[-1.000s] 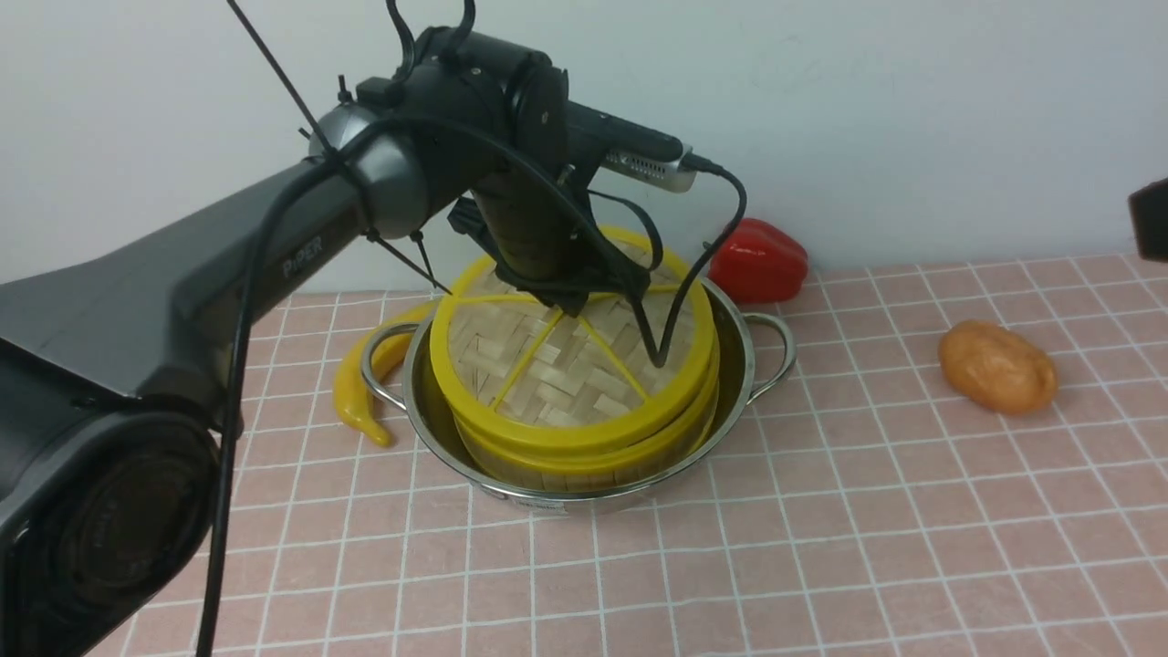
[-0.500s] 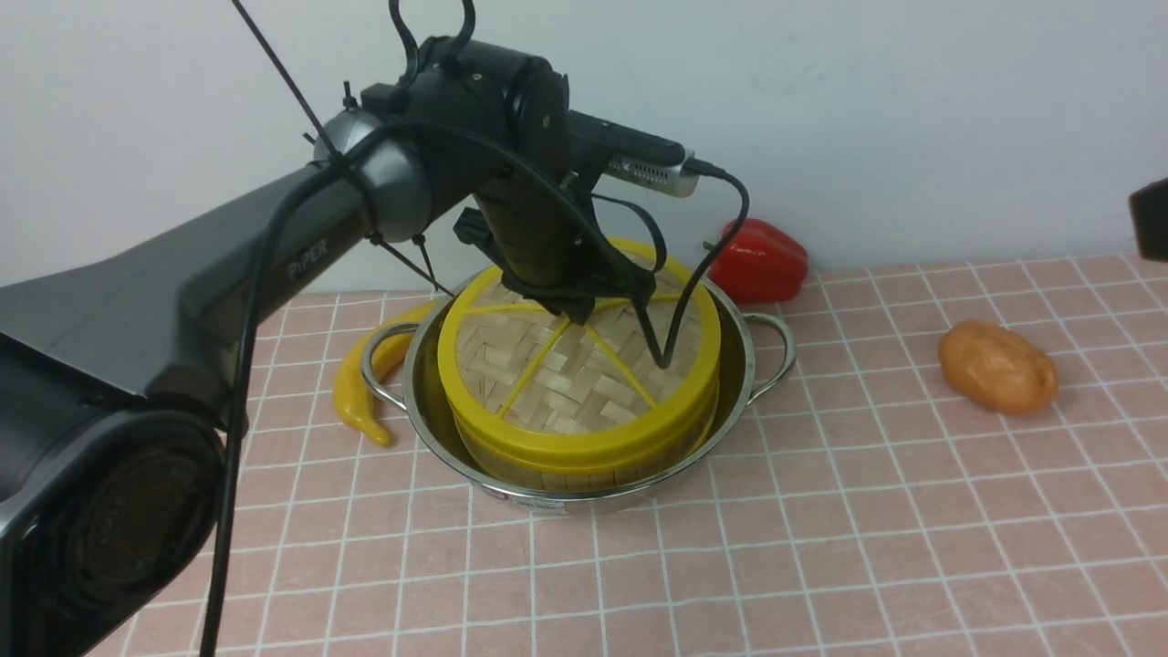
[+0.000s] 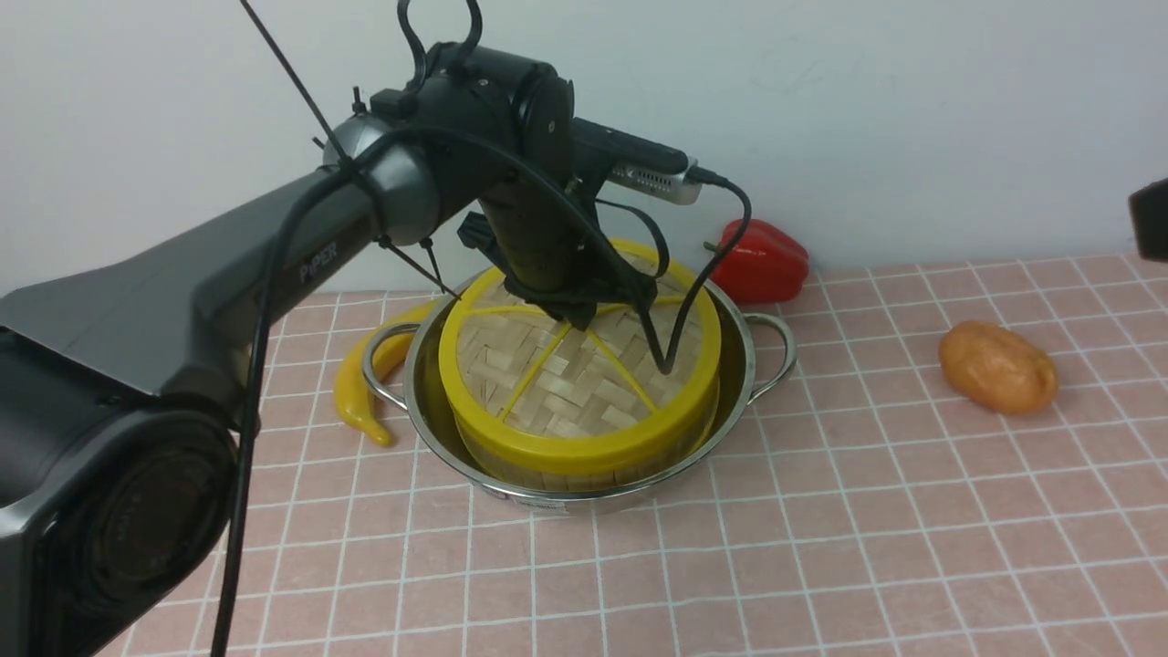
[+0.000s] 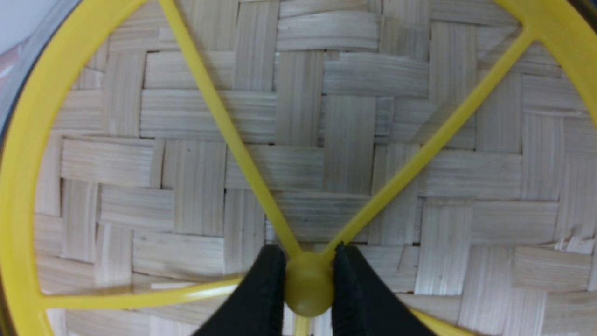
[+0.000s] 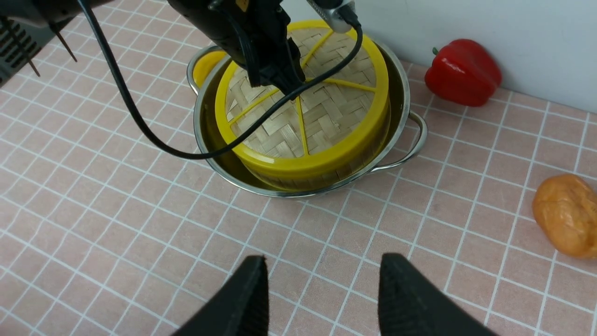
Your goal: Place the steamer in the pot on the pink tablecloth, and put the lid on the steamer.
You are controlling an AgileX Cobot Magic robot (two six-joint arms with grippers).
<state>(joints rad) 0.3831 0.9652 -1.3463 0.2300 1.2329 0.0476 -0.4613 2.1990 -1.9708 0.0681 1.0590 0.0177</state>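
The steel pot [image 3: 735, 399] stands on the pink tablecloth [image 3: 821, 547] with the steamer [image 3: 568, 477] inside it; only the steamer's bamboo wall shows under the lid [image 3: 570, 379]. The woven lid with yellow rim and spokes lies level on the steamer. My left gripper [image 3: 582, 319] comes down from above and is shut on the lid's yellow hub [image 4: 308, 289], one black finger on each side of it. My right gripper [image 5: 322, 268] hangs open over bare cloth on the near side of the pot [image 5: 401, 107], holding nothing.
A yellow banana-shaped toy [image 3: 351, 392] lies against the pot's left handle. A red bell pepper [image 3: 759, 260] sits by the back wall, right of the pot. An orange potato-like toy [image 3: 996, 367] lies far right. A dark piece of the right arm [image 3: 1152, 217] shows at the right edge.
The lid, raised slightly a second ago, has come down level onto the steamer, and the left gripper went down with it. The right gripper has not moved.
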